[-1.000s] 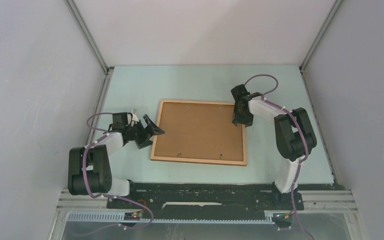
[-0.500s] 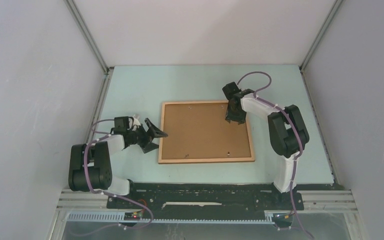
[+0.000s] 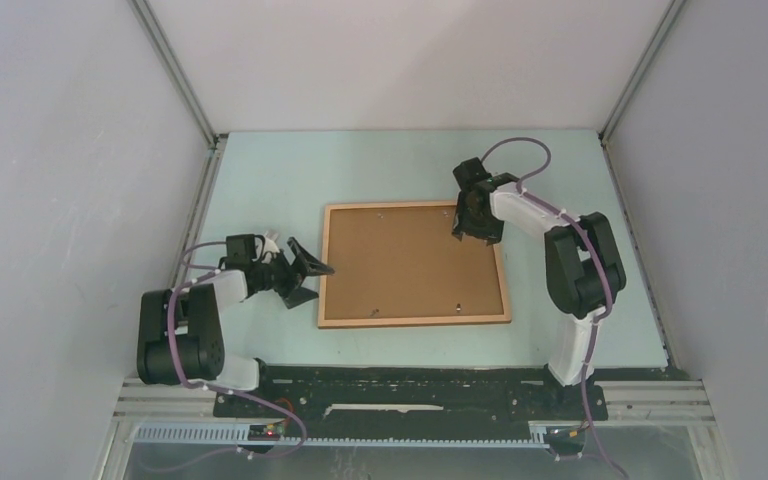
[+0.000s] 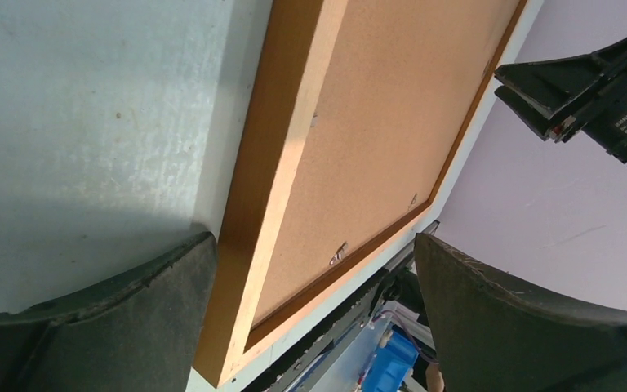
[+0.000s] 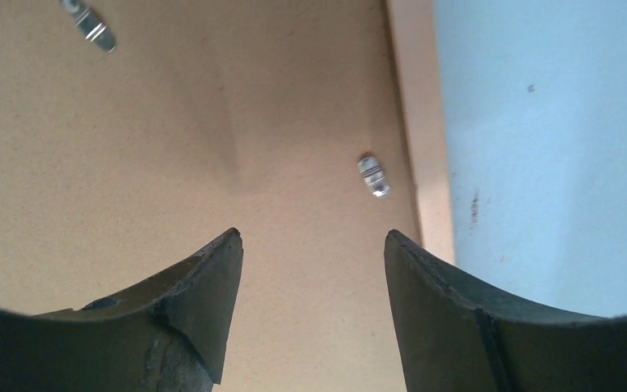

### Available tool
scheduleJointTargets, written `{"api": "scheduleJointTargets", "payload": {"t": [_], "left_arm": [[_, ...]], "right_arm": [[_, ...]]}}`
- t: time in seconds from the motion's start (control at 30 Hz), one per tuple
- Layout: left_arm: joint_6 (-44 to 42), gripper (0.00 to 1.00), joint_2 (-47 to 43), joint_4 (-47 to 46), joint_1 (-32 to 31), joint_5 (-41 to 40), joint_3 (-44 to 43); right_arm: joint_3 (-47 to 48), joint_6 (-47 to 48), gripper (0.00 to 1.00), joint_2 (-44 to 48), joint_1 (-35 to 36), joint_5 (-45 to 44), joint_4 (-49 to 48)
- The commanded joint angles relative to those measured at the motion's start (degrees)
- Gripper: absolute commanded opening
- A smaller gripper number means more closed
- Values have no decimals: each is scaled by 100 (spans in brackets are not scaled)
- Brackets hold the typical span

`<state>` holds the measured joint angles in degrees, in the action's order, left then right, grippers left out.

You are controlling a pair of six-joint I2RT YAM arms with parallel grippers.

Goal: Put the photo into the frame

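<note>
A thin light-brown wooden frame lies flat and face down near the middle of a pale blue-green surface, its long sides running roughly parallel to the surface's near edge. A plain brown backing board fills the frame and faces up, with small metal clips along its border. The left pincer sits low at the frame's left side, close to its near-left corner, with its two dark fingers spread wide and nothing between them. In the left wrist view, those fingers flank the frame's left rail and part of the backing board; whether either finger touches the wood cannot be told. The right pincer hangs over the frame's far-right corner, pointing down. In the right wrist view its fingers stand apart and released, empty, above the backing board, with the frame's right rail and bare surface just beside them. The right pincer also shows in the left wrist view, at the far side of the frame.
</note>
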<state>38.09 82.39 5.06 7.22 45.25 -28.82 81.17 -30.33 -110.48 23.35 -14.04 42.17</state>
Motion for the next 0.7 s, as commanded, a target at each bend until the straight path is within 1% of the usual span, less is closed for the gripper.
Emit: {"api": "scheduleJointTargets", "payload": {"t": [0.0,0.1,0.33,0.5,0.67], "left_arm": [[-93,100,-456,74,44,2,126],[-123,100,-727,74,44,-48,157],[-135,100,-605,60,40,-46,148],[-158,100,-711,89,48,-121,134],[-146,100,-527,78,71,-101,122]], "right_arm": [[38,429,71,236,-379,148,-90],[-18,549,70,137,-443,121,-202],[-17,711,72,-115,-580,206,-433],[-45,808,69,-256,-630,241,-374],[-304,844,64,-134,-638,269,-470]]}}
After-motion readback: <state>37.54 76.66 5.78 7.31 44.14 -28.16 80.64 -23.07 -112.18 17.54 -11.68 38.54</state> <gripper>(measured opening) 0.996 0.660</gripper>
